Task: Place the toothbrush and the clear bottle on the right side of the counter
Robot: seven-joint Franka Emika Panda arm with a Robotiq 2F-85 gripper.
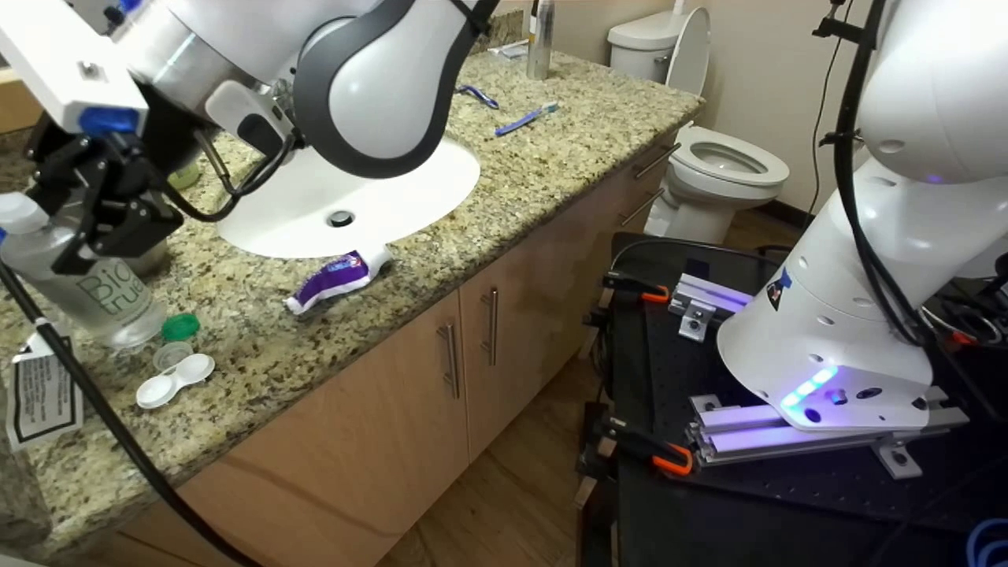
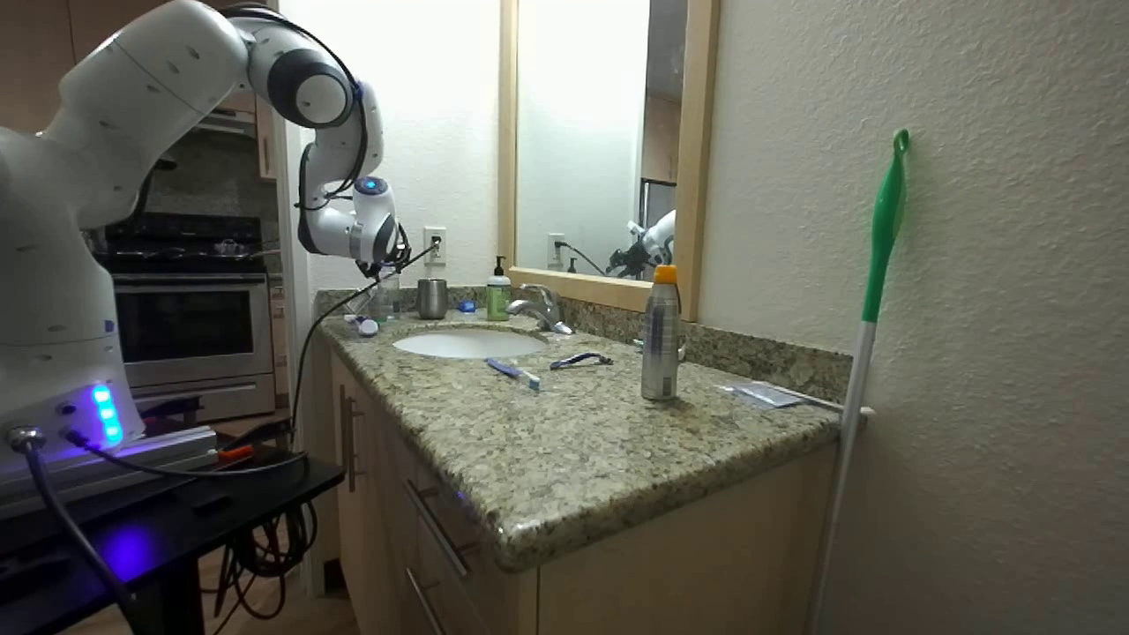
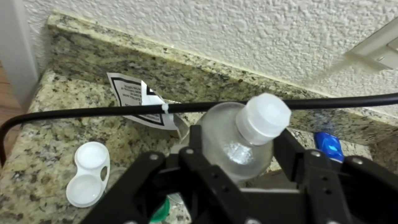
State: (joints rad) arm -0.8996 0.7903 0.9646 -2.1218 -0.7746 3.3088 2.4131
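Clear bottle [image 1: 98,295], capped, is occupying the corner of the counter [image 2: 564,450] left of the sink [image 1: 425,197]; its base is apparently resting there in an exterior view, its tilt not reading clearly. Gripper [image 3: 239,137]: fingers [image 3: 195,137] are standing apart, one to each side of the bottle's shoulder. Whether they are pressing on the plastic, I cannot tell. Black cable [image 3: 77,113] is passing behind the bottle in the wrist view; steel cup [image 2: 432,300] is standing near it. Farther out, beyond the sink, toothbrush [image 1: 520,122] is lying on the right side, spray can [image 2: 661,344] standing near.

Judging: toothbrush half is looking done; step in hand is probably taking hold of the bottle. Next move is calling for an even squeeze, then a straight lift free of the cable, a carry across the sink past the faucet [image 2: 547,313], and an upright set-down on the right.
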